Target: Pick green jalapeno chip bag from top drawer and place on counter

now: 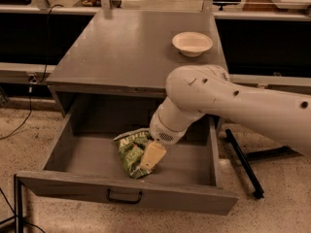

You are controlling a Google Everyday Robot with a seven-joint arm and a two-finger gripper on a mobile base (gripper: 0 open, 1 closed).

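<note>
Holding the gripper [152, 155] low inside the open top drawer [87, 152], right over the green jalapeno chip bag [129, 152] lying near its front, probably for grasping it before lifting to the desk [121, 47], though not showing whether open or closed.

White lettering ran across the upper part of the green chip bag [129, 150]; the words could not be made out. Nothing else carried readable text, labels or numbers. The claw [152, 156] was down in the open top drawer [82, 154], against the bag's right side.
</note>
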